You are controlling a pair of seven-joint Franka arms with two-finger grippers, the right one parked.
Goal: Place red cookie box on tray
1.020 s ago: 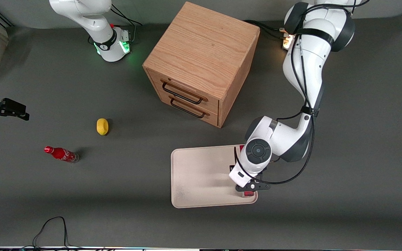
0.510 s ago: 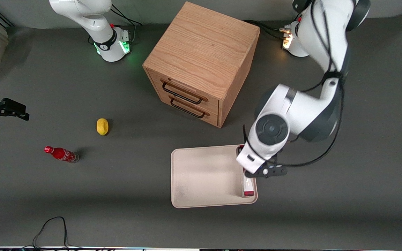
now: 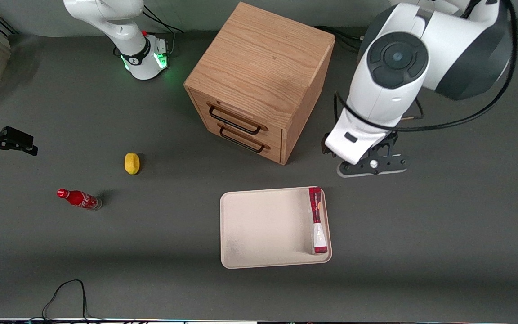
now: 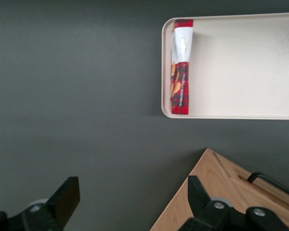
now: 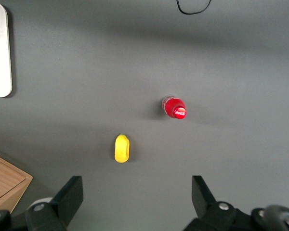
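Raised well above the table, the left gripper [image 3: 372, 164] hangs in the front view at about two o'clock from the tray [image 3: 259, 225], beside the wooden drawer cabinet [image 3: 259, 81] and clear of both. Its jaws stand apart with nothing between them. The red cookie box [image 3: 318, 220] lies flat in the tray, its long axis running from twelve to six o'clock, pressed along the rim at the working arm's end of the tray. Its length nearly fills the tray's short side. Most of the tray floor is bare, and open grey table surrounds the tray on every edge. Toward the parked arm's end lie a yellow lemon-like object [image 3: 131, 163] and a small red soda bottle [image 3: 79, 199].

From the left wrist view, the gripper [image 4: 134, 195] shows its two fingers [image 4: 66, 196] spread wide over bare table, with a cabinet corner next to one finger. This view shows the box [image 4: 180, 67] more closely: a white-printed end at the tray's corner and the red plaid end close to the adjoining rim.

The right wrist view shows only a sliver of the tray [image 5: 0, 53], plus the yellow object [image 5: 122, 148] and the bottle [image 5: 175, 107] seen from above; the box does not appear in it.
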